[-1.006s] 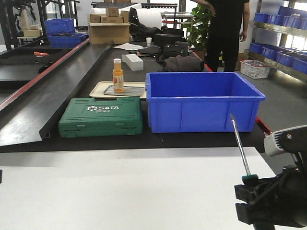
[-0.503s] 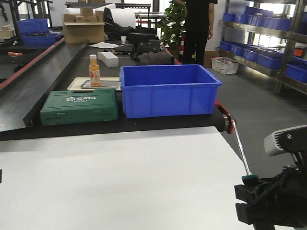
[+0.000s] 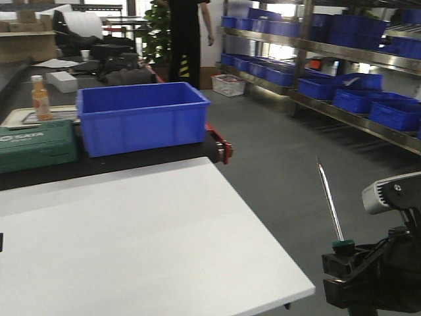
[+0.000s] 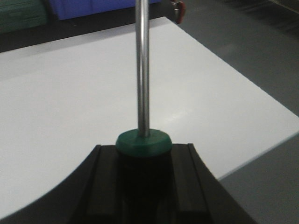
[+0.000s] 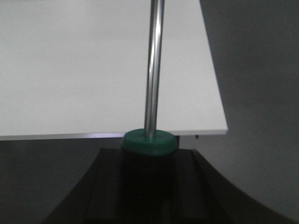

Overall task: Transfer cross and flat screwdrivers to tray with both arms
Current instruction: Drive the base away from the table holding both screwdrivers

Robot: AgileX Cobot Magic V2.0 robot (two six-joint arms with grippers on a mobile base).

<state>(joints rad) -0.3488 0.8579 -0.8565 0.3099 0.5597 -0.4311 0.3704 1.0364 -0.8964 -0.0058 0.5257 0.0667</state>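
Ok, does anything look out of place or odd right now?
Nothing spilled or broken. One oddity: the right gripper holds the right-hand screwdriver nearly upright beyond the white table's corner, over bare floor, far from the blue bin. The left gripper holds the left-hand screwdriver upright above the table.

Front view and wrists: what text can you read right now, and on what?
"SATA": white, on the green tool case lid.
Line beneath it: too blurred to read.
Label on the orange bottle: too small to read.
Both wrist views: no text.
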